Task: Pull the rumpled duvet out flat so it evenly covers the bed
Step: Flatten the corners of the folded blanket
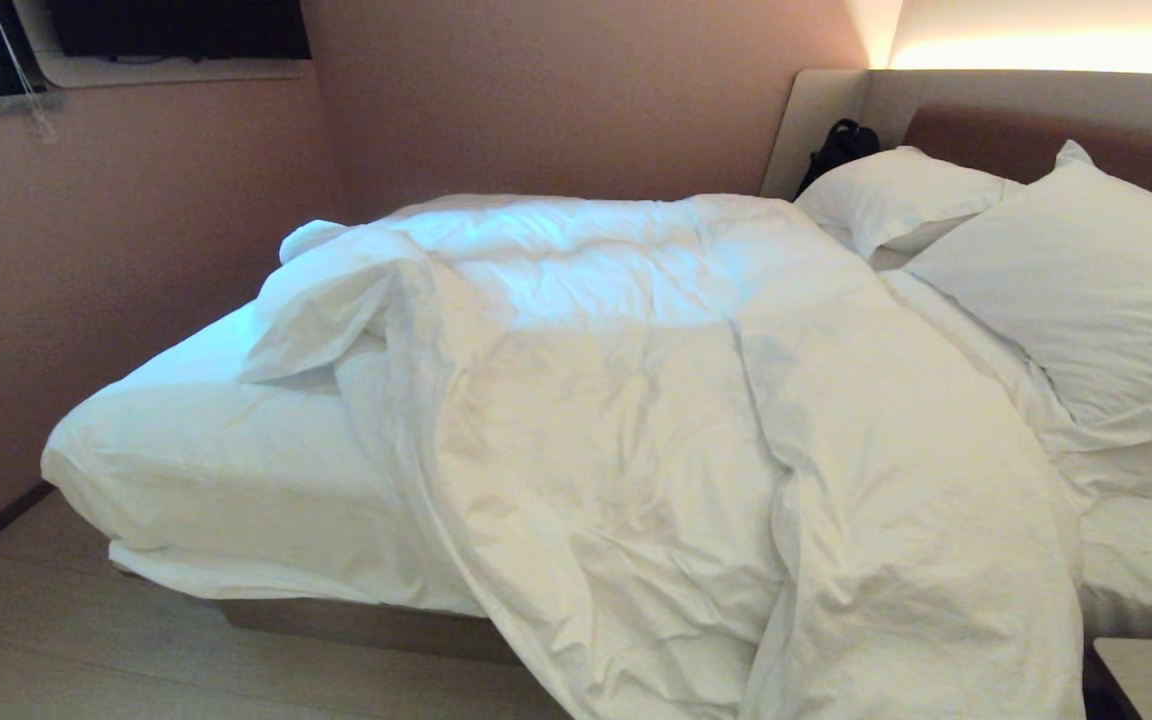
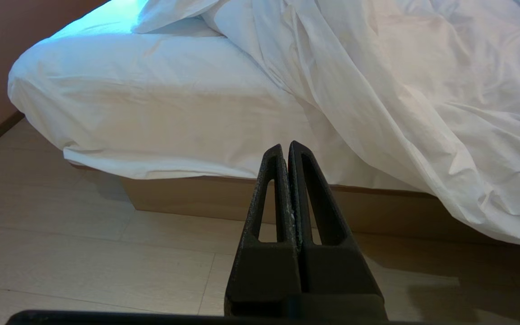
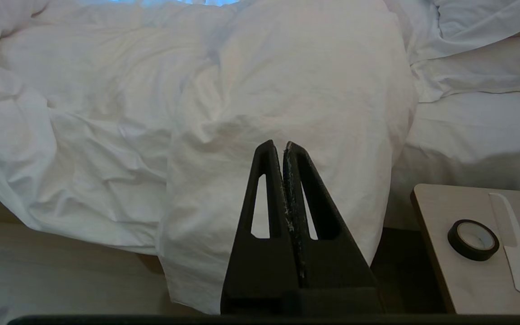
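Observation:
The duvet lies rumpled across the middle of the bed, bunched back from the foot end, with one side spilling over the near edge toward the floor. It also fills the right wrist view, where the duvet hangs down the mattress side. My left gripper is shut and empty, held above the floor short of the bed's tan base. Shut and empty too, my right gripper points at the hanging duvet fold without touching it. Neither arm shows in the head view.
Two white pillows lean on the padded headboard. A bedside table at the near right carries a black tape roll and a white comb. Pink walls close in past the foot end. Pale wood floor runs along the bed.

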